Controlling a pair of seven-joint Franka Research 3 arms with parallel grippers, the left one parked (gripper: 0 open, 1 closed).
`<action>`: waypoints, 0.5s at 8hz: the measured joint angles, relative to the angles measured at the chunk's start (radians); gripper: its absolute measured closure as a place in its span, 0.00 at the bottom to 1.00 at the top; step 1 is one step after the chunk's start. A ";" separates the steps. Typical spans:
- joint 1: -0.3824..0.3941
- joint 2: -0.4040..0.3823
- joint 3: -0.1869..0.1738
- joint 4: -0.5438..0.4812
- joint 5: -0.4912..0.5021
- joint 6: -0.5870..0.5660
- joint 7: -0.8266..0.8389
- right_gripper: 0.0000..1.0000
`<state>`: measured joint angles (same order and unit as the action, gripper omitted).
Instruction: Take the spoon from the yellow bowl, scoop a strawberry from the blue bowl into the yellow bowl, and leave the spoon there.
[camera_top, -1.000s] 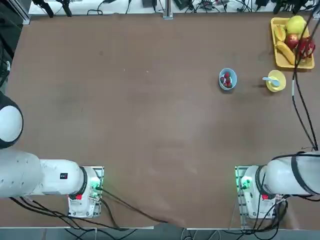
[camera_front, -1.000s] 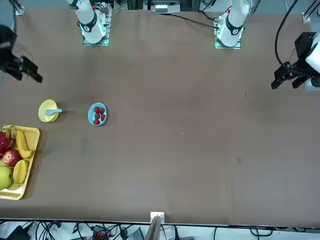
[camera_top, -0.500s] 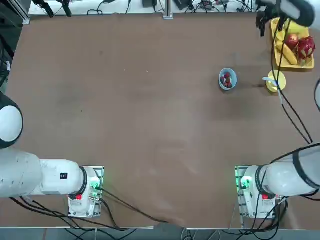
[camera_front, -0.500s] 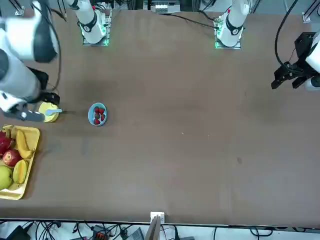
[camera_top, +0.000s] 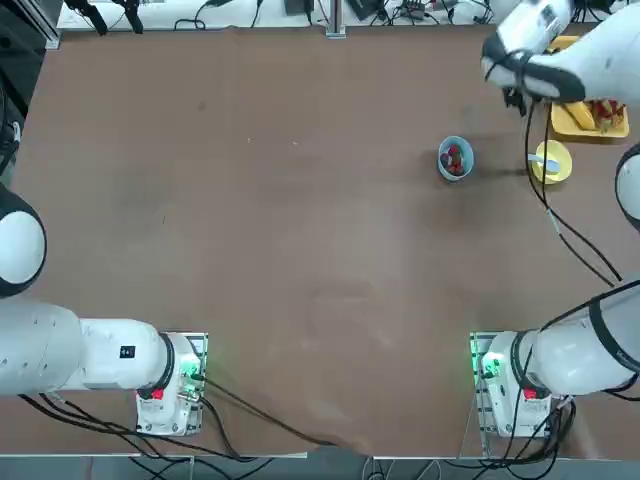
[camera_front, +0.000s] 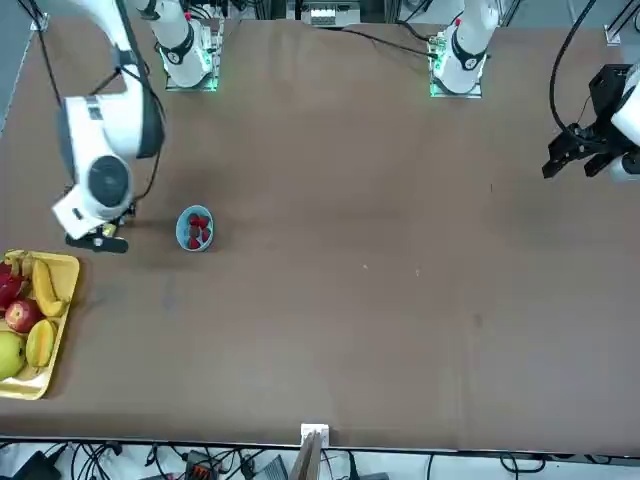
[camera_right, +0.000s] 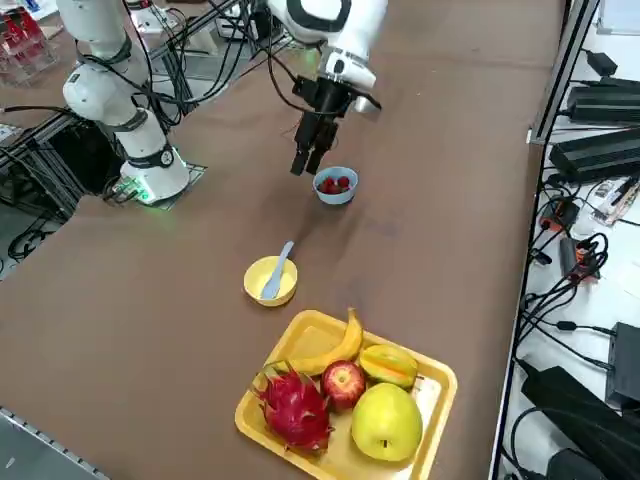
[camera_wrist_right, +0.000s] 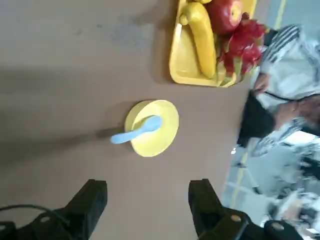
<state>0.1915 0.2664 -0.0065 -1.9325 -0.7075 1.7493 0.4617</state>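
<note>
Right gripper (camera_wrist_right: 148, 192) stood spread, holding nothing. Plastic spoon (camera_wrist_right: 140, 131) leaned in yellow bowl (camera_wrist_right: 172, 126), handle over rim; looked light, stiff, probably slippery. We judged protruding handle best grip, pinched gently.

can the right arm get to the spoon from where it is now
Probably yes: the right end effector is open above the table, the spoon's handle sticks out over the yellow bowl's rim, and nothing seems to stand between.

White arm (camera_top: 600, 65) with dark bands, loose black cables (camera_top: 545, 185) and a black pincer (camera_wrist_right: 148, 195) bearing pale screws (camera_wrist_right: 236, 218)
</note>
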 joint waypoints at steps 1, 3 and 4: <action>0.011 0.012 0.000 -0.052 -0.067 0.027 0.033 0.01; 0.014 0.022 0.000 -0.144 -0.169 0.096 0.124 0.01; 0.019 0.036 0.000 -0.183 -0.237 0.112 0.200 0.01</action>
<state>0.2102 0.3024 -0.0062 -2.1158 -0.9447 1.8613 0.6616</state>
